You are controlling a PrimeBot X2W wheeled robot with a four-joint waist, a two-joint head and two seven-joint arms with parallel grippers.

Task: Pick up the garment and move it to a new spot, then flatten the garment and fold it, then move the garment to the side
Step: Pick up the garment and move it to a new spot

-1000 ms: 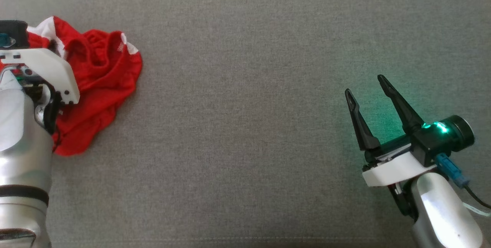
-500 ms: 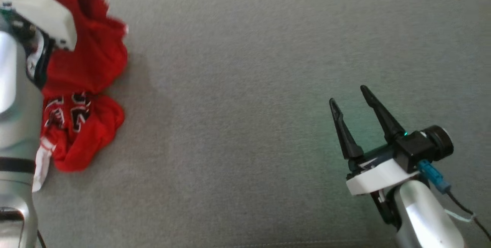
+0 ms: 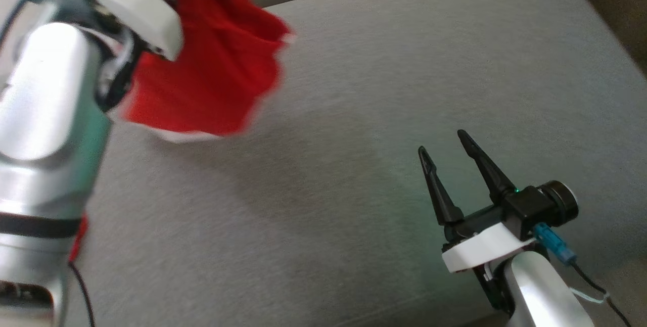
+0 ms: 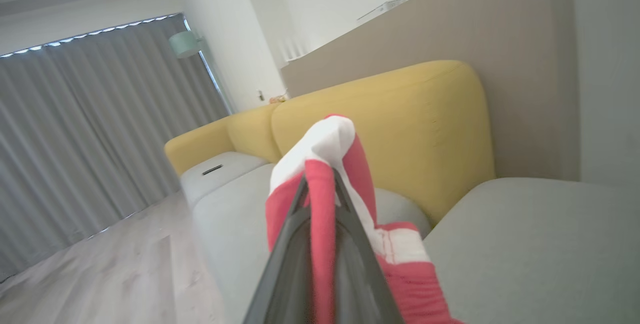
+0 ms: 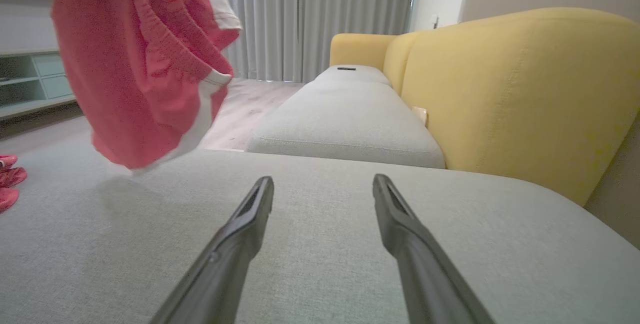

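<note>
My left gripper (image 4: 319, 176) was clamped on a red-and-white fold of the garment (image 3: 212, 64). The garment hung clear above the grey cushion (image 3: 354, 114), where another piece of red cloth still lay bunched. My right gripper (image 3: 447, 145) sat fingers spread, empty, well apart from the garment.

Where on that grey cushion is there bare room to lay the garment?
The widest bare stretch of the grey cushion lies mid-seat, between the hanging red garment and the open right jaws. More runs from those jaws toward the yellow backrest. Crowded: the robot's left, under the garment that the left jaws hold, where more red cloth lies.
</note>
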